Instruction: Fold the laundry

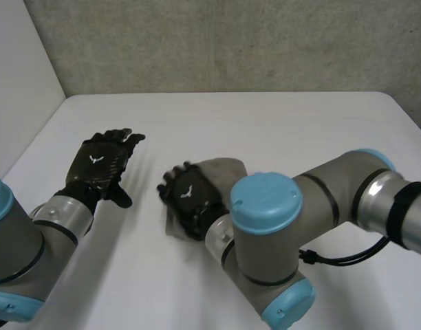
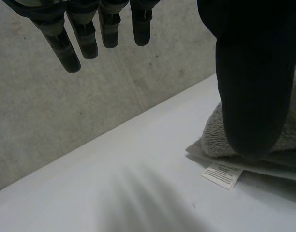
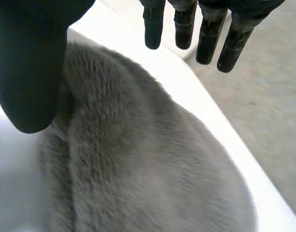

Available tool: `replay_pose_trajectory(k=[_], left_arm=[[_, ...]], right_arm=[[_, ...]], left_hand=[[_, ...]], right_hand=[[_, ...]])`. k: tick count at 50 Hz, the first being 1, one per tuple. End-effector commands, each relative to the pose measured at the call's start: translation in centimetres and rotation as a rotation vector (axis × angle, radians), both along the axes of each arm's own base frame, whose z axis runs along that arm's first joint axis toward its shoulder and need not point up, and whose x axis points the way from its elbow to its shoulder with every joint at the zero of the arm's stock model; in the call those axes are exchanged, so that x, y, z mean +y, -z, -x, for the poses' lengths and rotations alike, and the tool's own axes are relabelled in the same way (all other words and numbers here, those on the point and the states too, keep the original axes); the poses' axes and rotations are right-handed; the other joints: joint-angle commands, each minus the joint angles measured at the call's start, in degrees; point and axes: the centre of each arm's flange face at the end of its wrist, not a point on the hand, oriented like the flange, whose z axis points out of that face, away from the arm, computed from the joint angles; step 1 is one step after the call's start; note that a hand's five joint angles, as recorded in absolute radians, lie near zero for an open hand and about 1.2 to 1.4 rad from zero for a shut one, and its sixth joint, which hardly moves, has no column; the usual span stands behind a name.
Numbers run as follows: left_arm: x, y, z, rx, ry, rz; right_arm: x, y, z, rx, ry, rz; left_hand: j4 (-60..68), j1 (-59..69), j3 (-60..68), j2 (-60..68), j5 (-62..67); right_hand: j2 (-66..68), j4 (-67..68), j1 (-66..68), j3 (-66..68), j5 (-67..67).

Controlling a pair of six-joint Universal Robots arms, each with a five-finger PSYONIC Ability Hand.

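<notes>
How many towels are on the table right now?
1. One folded grey towel lies near the middle of the table, under the right hand. The left hand is beside it, off the cloth. The right arm could hide more.

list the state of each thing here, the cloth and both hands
small grey terry towel: folded into a compact bundle, lying on the white table
white care label: sticking out at the towel's folded edge
black left hand: open, fingers straight, beside the towel and apart from it
black right hand: open, fingers straight, over the towel
</notes>
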Motion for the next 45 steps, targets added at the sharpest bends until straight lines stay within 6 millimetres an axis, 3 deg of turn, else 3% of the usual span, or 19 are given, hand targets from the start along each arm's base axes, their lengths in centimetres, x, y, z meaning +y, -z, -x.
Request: replay_pose_trajectory(k=[1, 5, 7, 11, 15, 16, 18, 26, 37, 41, 45], left_arm=[[-0.5, -1.6, 0.7, 0.028, 0.014, 0.04], [0.1, -3.0, 2.5, 0.066, 0.069, 0.058], [0.7, -4.0, 4.1, 0.112, 0.112, 0.029], [0.5, -4.6, 5.3, 0.157, 0.124, -0.035], [1.0, -2.4, 8.7, 0.154, 0.174, -0.178], [1.0, -2.4, 8.7, 0.154, 0.174, -0.178], [1.3, -0.4, 10.2, 0.107, 0.167, -0.252], [0.3, 3.9, 10.5, 0.035, 0.097, -0.345], [1.0, 5.9, 9.4, -0.063, 0.086, -0.368], [1.2, 5.5, 9.2, -0.114, 0.102, -0.328], [1.4, 3.6, 9.1, -0.133, 0.116, -0.267]], right_arm=[[-4.5, -4.3, 3.7, -0.178, 0.236, -0.062], [-6.7, -5.3, 5.6, -0.332, 0.311, -0.195], [-7.4, -5.3, 6.2, -0.356, 0.331, -0.24], [-8.4, -4.9, 7.3, -0.362, 0.371, -0.324], [-9.5, -3.4, 8.0, -0.332, 0.395, -0.404], [-9.5, -3.4, 8.0, -0.332, 0.395, -0.405], [-9.9, -2.3, 8.3, -0.31, 0.399, -0.438], [-9.7, 0.2, 8.3, -0.255, 0.388, -0.49], [-9.6, 2.5, 7.9, -0.151, 0.357, -0.451], [-9.2, 3.2, 7.5, -0.096, 0.327, -0.419], [-8.9, 2.7, 7.2, -0.082, 0.314, -0.39]], left_hand=[[0.79, -0.16, 0.61, 0.91, -1.42], [1.13, 0.19, 0.95, 1.26, -1.08], [1.63, 0.69, 1.46, 1.76, -0.58], [1.8, 0.86, 1.63, 1.93, -0.41], [1.64, 0.69, 1.46, 1.76, -0.57], [1.63, 0.69, 1.46, 1.76, -0.58], [1.3, 0.36, 1.12, 1.43, -0.91], [1.3, 0.35, 1.12, 1.43, -0.91], [0.63, -0.32, 0.45, 0.75, -1.58], [0.46, -0.49, 0.28, 0.58, -1.75], [0.41, -0.53, 0.24, 0.54, -1.8]], right_hand=[[-3.03, -3.42, -2.14, -2.17, -3.5], [-3.03, -3.42, -2.14, -2.17, -3.5], [-3.03, -3.42, -2.14, -2.17, -3.5], [-3.03, -3.42, -2.14, -2.17, -3.5], [-3.03, -3.42, -2.14, -2.17, -3.5], [-3.03, -3.42, -2.14, -2.17, -3.5], [-3.03, -3.42, -2.14, -2.17, -3.5], [-3.03, -3.42, -2.14, -2.17, -3.5], [-3.03, -3.42, -2.14, -2.17, -3.5], [-3.03, -3.42, -2.14, -2.17, -3.5], [-3.03, -3.42, -2.14, -2.17, -3.5]])
